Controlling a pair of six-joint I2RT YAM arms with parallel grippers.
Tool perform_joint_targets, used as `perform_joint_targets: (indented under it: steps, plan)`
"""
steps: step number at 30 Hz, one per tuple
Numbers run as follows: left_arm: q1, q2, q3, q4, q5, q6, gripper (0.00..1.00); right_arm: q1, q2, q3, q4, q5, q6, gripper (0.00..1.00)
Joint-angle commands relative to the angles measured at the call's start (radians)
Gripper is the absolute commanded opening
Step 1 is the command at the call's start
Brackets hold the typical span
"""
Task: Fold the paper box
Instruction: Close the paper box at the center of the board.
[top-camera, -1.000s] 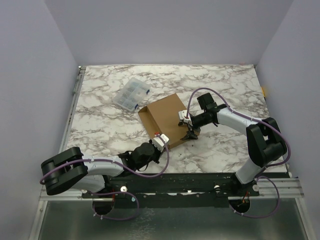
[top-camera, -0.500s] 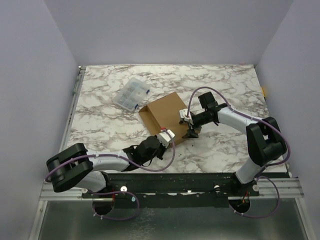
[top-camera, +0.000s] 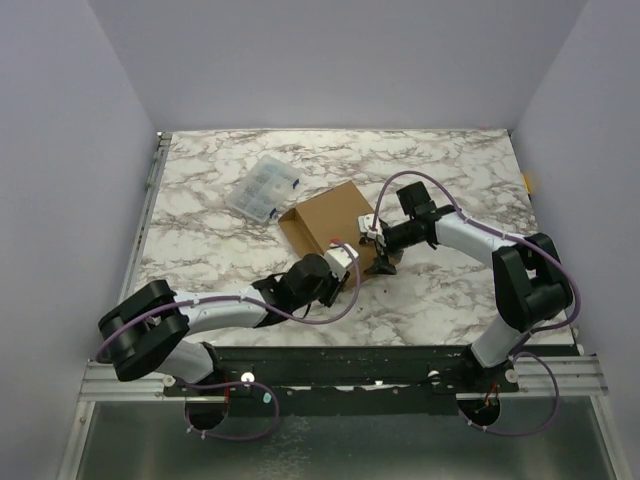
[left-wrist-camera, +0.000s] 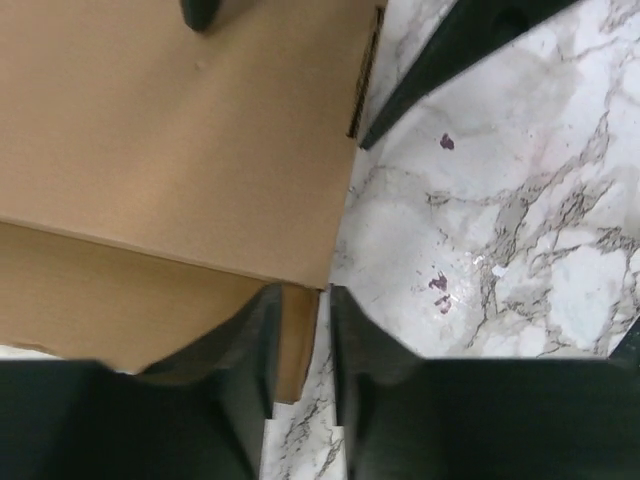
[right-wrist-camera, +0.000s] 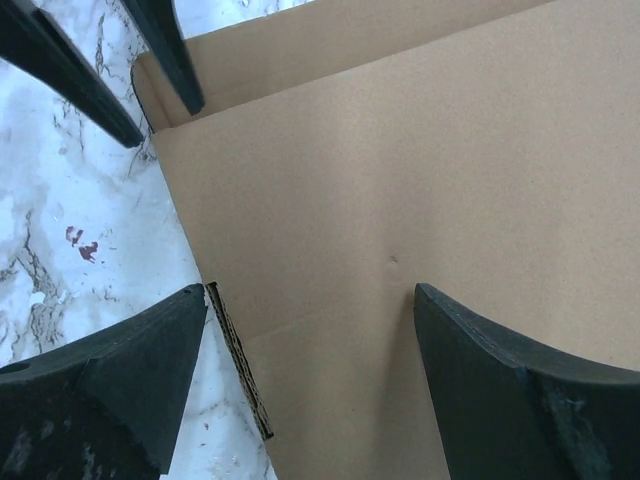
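top view, box: the paper box (top-camera: 322, 225) sits around mid-table and looks mostly folded up, flat panel on top.
top view, claws: the left gripper (top-camera: 347, 258) is at the box's near corner and the right gripper (top-camera: 376, 238) at its right edge, close together.
top view, count: one box, one clear compartment case (top-camera: 262, 187) toward the far-left corner of the table (top-camera: 450, 170), two arms.
left wrist, claw: fingers (left-wrist-camera: 245, 360) are only a crack apart with the corner of a lower flap in the gap. Doesn't look pinched, marble shows beside it.
right wrist, claw: jaws are spread wide, one finger (right-wrist-camera: 130, 380) over marble beside the box edge, the other above the top panel. Holding nothing.
step: my guess is sorting out that last corner flap.
next: left probably needs to nip the flap and tuck it while right steadies the panel. Go gentle, thin card creases.
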Motion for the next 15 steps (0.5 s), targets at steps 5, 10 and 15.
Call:
perform_joint_targets:
  steps: [5, 10, 15]
  plan:
    - [0.078, -0.181, 0.137, -0.211, -0.011, -0.138, 0.56, -0.009, -0.013, 0.021, -0.054, 0.055, 0.128, 0.91]
    - [0.199, -0.252, 0.135, -0.339, -0.020, -0.350, 0.68, -0.020, -0.046, 0.062, -0.096, 0.006, 0.154, 0.92]
    - [0.389, -0.261, 0.027, -0.355, 0.029, -0.595, 0.72, -0.053, -0.084, 0.137, -0.157, -0.067, 0.217, 0.92]
